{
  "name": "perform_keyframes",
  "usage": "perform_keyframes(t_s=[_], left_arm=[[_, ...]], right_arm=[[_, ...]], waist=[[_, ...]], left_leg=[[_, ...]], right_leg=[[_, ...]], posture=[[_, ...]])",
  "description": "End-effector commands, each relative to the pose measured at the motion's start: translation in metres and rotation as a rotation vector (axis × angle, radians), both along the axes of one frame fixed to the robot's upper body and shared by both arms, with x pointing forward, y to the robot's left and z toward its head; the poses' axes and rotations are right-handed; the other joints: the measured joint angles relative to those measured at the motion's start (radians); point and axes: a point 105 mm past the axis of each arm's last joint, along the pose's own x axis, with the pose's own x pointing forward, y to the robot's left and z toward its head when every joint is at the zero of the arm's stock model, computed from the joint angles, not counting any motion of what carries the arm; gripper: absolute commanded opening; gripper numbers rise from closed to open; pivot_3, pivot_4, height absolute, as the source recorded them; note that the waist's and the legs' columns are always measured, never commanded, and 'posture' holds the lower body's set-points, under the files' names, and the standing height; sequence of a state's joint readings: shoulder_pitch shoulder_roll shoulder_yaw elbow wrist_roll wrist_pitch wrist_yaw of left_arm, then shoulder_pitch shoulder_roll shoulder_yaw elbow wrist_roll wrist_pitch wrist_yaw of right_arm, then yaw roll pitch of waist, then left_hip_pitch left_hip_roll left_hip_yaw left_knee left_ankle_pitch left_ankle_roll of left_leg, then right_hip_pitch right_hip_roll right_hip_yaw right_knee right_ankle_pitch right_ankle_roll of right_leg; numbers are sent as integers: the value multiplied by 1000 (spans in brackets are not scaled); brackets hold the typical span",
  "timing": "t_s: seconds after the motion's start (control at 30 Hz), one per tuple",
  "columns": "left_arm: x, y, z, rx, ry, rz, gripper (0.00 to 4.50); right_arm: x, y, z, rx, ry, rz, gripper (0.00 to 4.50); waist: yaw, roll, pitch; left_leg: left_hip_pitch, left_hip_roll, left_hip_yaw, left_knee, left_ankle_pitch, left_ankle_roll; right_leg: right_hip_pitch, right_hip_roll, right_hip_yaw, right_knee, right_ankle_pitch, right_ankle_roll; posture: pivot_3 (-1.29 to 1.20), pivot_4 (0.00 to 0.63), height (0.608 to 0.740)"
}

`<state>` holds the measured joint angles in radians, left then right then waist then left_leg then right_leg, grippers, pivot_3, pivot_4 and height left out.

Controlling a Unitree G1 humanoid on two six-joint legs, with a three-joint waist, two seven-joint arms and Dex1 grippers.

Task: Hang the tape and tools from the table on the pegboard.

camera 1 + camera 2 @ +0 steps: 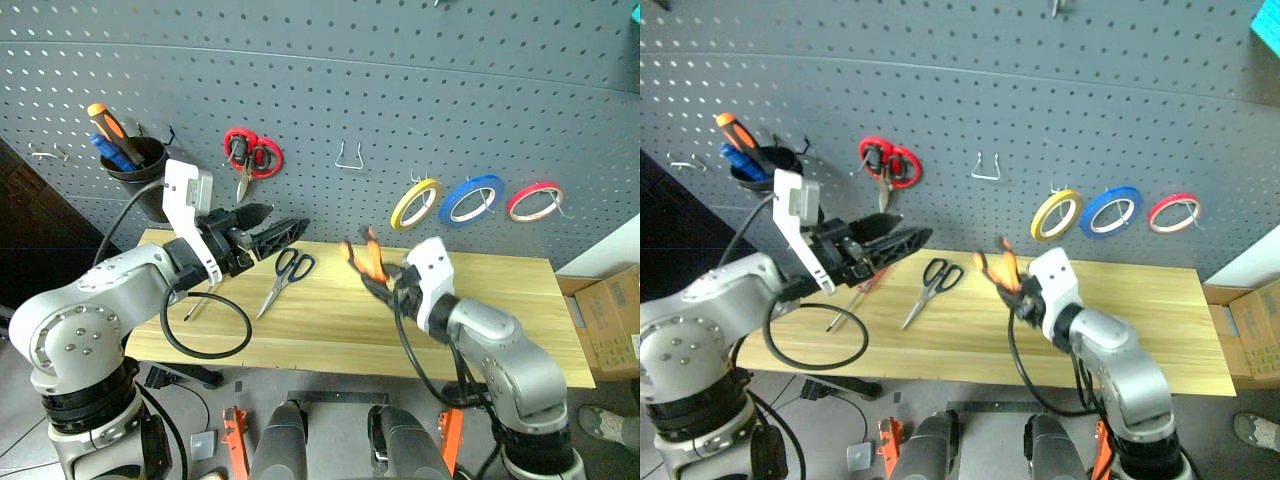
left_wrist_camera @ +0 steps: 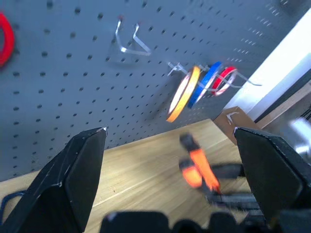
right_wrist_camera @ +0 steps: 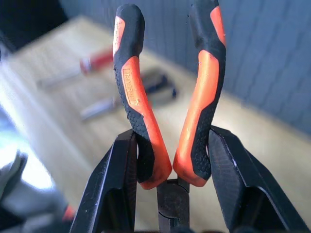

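The small orange-and-black pliers stick up handles-first from my right gripper, which is shut on them near the pivot and holds them above the table, in front of the pegboard. The dark-handled scissors lie flat on the wood at centre-left. The yellow tape hangs on a pegboard hook. My left gripper is raised over the table's left end, open and empty, pointing toward the pliers.
A blue roll and a red-pink roll hang beside the yellow one. Red-handled scissors and a black cup of tools hang at the left, with a bare metal hook to the right of the scissors. A screwdriver lies near the left arm.
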<state>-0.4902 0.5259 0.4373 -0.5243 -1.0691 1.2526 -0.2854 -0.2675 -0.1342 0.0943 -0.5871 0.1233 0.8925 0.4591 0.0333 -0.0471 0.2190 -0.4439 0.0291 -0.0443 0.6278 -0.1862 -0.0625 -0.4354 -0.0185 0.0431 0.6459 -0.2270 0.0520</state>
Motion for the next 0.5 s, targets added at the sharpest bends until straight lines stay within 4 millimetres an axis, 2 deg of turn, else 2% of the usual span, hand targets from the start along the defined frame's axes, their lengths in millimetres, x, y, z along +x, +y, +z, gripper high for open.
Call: perform_keyframes(t_s=[0.03, 0.13, 0.17, 0.33, 0.5], left_arm=[[-1, 3, 33, -39, -120, 14, 4500], [1, 10, 42, -33, -144, 37, 4500], [3, 12, 42, -25, -147, 47, 4500], [12, 15, 41, -19, -165, 89, 4500], [34, 22, 27, 16, -175, 207, 4500]], right_arm=[[15, -1, 59, 120, -251, -58, 1701], [32, 4, 86, 160, -364, -91, 1701], [39, 6, 92, 166, -391, -101, 1701], [67, 18, 113, 195, -480, -113, 1701], [98, 34, 134, 242, -559, -136, 1701]], waist=[[3, 0, -11], [7, -1, -31], [7, -1, -36], [16, 0, -63], [22, 0, -73]], left_leg=[[0, 0, -1, 0, 2, -1], [2, 0, -3, -1, 5, -1], [9, 0, -2, -3, 5, -1], [14, 1, -2, -3, 5, -1], [14, 1, -3, -3, 7, -1]], right_leg=[[0, 0, -1, 0, 0, 0], [2, 1, -2, 0, 2, -2], [9, 1, -2, -1, 2, -2], [15, 2, -3, -1, 3, -4], [15, 2, -2, -1, 6, -9]], posture=[[221, 45, 740], [232, 30, 740], [233, 27, 740], [235, 16, 740], [240, 11, 740]])
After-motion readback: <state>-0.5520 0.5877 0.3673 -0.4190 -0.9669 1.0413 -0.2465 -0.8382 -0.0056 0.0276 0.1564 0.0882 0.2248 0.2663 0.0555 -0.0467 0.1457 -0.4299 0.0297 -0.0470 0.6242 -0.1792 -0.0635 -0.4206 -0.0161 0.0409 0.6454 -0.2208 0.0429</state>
